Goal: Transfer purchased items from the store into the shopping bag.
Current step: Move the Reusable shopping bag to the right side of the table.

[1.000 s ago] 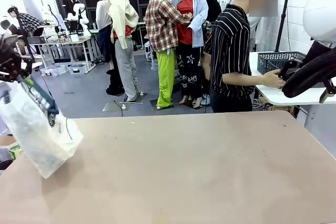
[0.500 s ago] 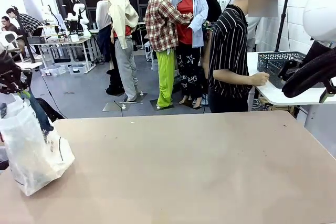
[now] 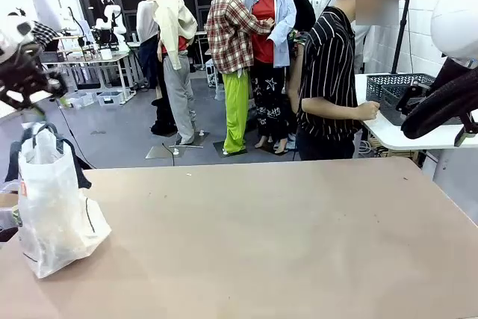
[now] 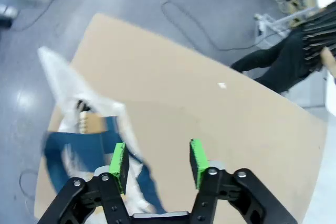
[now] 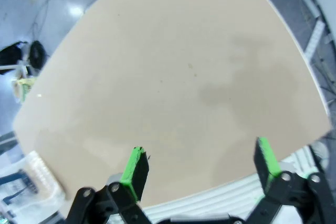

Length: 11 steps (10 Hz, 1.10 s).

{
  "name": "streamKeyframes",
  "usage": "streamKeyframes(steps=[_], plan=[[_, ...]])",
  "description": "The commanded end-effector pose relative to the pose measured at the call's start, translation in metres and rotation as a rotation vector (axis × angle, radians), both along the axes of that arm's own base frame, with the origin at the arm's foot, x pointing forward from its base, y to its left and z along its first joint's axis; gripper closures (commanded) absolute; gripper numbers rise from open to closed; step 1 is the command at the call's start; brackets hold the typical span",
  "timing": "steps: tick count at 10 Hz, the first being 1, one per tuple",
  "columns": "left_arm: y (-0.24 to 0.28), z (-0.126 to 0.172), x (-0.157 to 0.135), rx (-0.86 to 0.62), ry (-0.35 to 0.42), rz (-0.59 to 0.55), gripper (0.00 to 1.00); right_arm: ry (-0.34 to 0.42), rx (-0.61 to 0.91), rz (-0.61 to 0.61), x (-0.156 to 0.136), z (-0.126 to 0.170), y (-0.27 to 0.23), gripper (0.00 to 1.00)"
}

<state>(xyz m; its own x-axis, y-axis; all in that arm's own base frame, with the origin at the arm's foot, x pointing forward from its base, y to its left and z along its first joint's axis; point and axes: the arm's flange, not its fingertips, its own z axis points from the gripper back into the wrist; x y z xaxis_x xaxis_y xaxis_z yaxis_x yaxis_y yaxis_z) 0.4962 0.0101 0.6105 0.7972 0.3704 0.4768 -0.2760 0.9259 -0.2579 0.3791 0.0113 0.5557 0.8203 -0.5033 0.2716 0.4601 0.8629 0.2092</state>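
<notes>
My left pincer (image 4: 155,162): black angular linkages, bright green pads, silver screw heads at the finger joints. My right pincer (image 5: 201,167): identical black frame, green pads, same round fasteners. The person (image 3: 328,80) wears a black shirt with thin white stripes.

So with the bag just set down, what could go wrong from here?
The shopping bag stands slumped at the table's left edge, so it could tip off or sag shut. The left gripper is open right above the blue handles and might snag one. The basket sits on a side table by the person.
</notes>
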Motion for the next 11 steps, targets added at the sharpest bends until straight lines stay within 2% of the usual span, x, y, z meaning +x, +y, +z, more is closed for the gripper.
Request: streamKeyframes(steps=[1,3,6,11], plan=[[-0.051,-0.004,-0.018,0.019,-0.120,-0.172,0.00,-0.003,-0.006,0.010,0.001,0.000,0.000,0.00],[-0.111,-0.015,-0.021,0.068,-0.107,-0.331,0.00,-0.003,-0.006,0.010,0.001,0.000,0.000,0.00],[-0.187,-0.068,-0.004,0.094,-0.001,-0.545,0.00,-0.003,-0.006,0.010,0.001,0.000,0.000,0.00],[-0.229,-0.141,0.016,0.067,0.140,-0.720,0.00,-0.003,-0.006,0.010,0.001,0.000,0.000,0.00]])
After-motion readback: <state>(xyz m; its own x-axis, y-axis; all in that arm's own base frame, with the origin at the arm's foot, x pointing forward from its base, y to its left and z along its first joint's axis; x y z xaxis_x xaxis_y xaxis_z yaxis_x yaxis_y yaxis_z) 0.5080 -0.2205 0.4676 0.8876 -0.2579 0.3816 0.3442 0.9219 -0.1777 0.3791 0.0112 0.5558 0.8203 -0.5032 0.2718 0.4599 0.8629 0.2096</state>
